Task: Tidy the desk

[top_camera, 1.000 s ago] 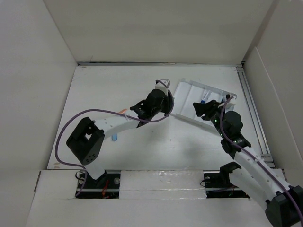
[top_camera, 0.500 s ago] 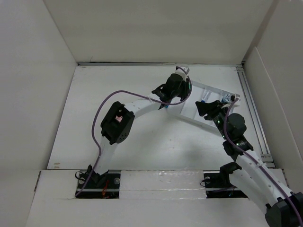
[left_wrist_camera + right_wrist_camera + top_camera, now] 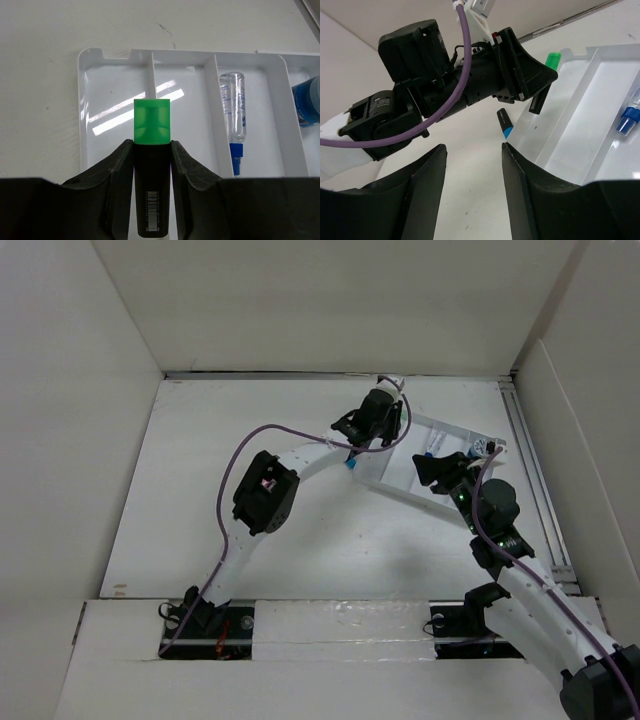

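Desk (image 3: 200,490): large white top, walled in; both arm bases sit at its near edge.
Tray (image 3: 110,90): white, ridged into compartments; lies skewed on the desk toward the far-right corner.
Left end effector (image 3: 152,150): reaches toward the far edge, right of middle, over the tray's end compartment; fingers clamped on a highlighter.
Highlighter (image 3: 152,122): black barrel with barcode; green cap sticks out past the fingertips.
Clear pen (image 3: 234,107): blue tip; lies flat in a neighbouring compartment.
Right end effector (image 3: 473,147): near the tray's near side; fingers apart, nothing between them.
Black pen (image 3: 504,122): blue end; on the desk, just beside the tray's outer wall.
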Robot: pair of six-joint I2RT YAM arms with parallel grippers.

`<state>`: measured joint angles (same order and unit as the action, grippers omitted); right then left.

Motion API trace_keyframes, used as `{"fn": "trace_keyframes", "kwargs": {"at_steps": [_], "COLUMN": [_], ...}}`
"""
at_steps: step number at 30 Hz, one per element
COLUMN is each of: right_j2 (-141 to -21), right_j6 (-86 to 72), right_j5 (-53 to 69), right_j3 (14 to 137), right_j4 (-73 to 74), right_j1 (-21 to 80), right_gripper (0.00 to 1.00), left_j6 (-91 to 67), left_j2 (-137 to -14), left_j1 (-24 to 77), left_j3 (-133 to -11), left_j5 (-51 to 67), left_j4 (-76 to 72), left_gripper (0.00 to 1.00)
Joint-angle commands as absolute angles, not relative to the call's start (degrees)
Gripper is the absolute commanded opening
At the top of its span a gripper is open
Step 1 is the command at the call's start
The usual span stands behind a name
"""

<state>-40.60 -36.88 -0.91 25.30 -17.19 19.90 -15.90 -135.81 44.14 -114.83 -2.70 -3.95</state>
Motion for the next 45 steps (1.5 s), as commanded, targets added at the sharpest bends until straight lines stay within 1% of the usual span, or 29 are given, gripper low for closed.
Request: {"fn": "trace_keyframes", "kwargs": {"at_steps": [1,3,6,7,9,10,11,14,15,17,18,19,20,22,25,28,30,34,45], "right_j2": [-41.2,-41.9,-42.6,-42.9,-43.3,-43.2,-43.2,-43.2,-43.3,-43.4,-43.6,-43.7,-43.9,-44.0,-45.4,-46.1,-46.4,-46.4,-48.0], "right_j6": [-36.6,-36.6,-36.6,-36.7,-36.8,-36.7,-36.8,-36.8,-36.8,-36.8,-36.8,-36.8,-36.8,-36.7,-36.9,-36.8,-36.9,-36.6,-36.5], "right_j5": [-1.2,-0.4,1.1,1.0,1.6,1.7,1.7,1.7,1.9,1.6,1.7,1.8,2.1,2.2,3.5,3.4,3.4,4.0,4.7], "right_j3": [25.1,25.3,25.3,25.3,25.5,25.5,25.4,25.3,25.4,25.4,25.3,25.5,25.6,25.7,25.7,25.8,25.8,26.2,26.5], "right_j4": [-20.2,-20.5,-21.1,-21.1,-21.1,-21.1,-21.3,-21.3,-21.4,-21.3,-21.3,-21.4,-21.3,-21.6,-22.2,-22.6,-22.8,-22.6,-23.0], "right_j1": [19.6,19.6,19.6,19.6,19.6,19.6,19.6,19.6,19.6,19.6,19.6,19.6,19.6,19.6,19.6,19.6,19.6,19.6,20.7], "right_gripper": [0.54,0.54,0.54,0.54,0.54,0.54,0.54,0.54,0.54,0.54,0.54,0.54,0.54,0.54,0.54,0.54,0.54,0.54,0.54], "left_j6": [-15.8,-16.0,-16.8,-16.9,-17.5,-17.8,-18.0,-19.6,-20.4,-24.4,-26.4,-32.9,-36.2,-41.7,-50.2,-50.6,-52.1,-53.2,-52.3], "left_j2": [-135.3,-134.3,-132.8,-131.9,-130.7,-129.6,-128.9,-125.6,-123.2,-120.3,-118.9,-116.7,-115.8,-114.2,-113.4,-114.2,-116.0,-118.7,-124.6], "left_j1": [43.9,43.9,43.9,43.9,43.9,43.9,43.9,43.9,43.9,43.9,43.9,43.9,43.3,42.0,40.3,40.3,40.3,40.3,42.0], "left_j3": [-117.5,-116.4,-116.5,-116.5,-115.6,-115.2,-114.7,-111.0,-107.1,-102.2,-97.8,-95.9,-94.6,-90.5,-85.8,-85.9,-88.4,-90.7,-96.3], "left_j5": [-5.6,-7.0,-8.4,-9.1,-10.2,-11.5,-11.9,-14.6,-15.9,-21.9,-25.1,-31.4,-33.2,-33.8,-29.7,-29.0,-29.5,-29.6,-34.0], "left_j4": [-3.3,-4.1,-3.8,-3.6,-3.3,-3.2,-3.1,-3.3,-4.6,-5.7,-5.5,-4.6,-3.4,-0.6,-0.3,-0.5,3.2,5.3,10.7], "left_gripper": [0.26,0.29,0.38,0.45,0.52,0.58,0.59,0.58,0.56,0.53,0.53,0.52,0.52,0.52,0.52,0.52,0.52,0.52,0.46]}}
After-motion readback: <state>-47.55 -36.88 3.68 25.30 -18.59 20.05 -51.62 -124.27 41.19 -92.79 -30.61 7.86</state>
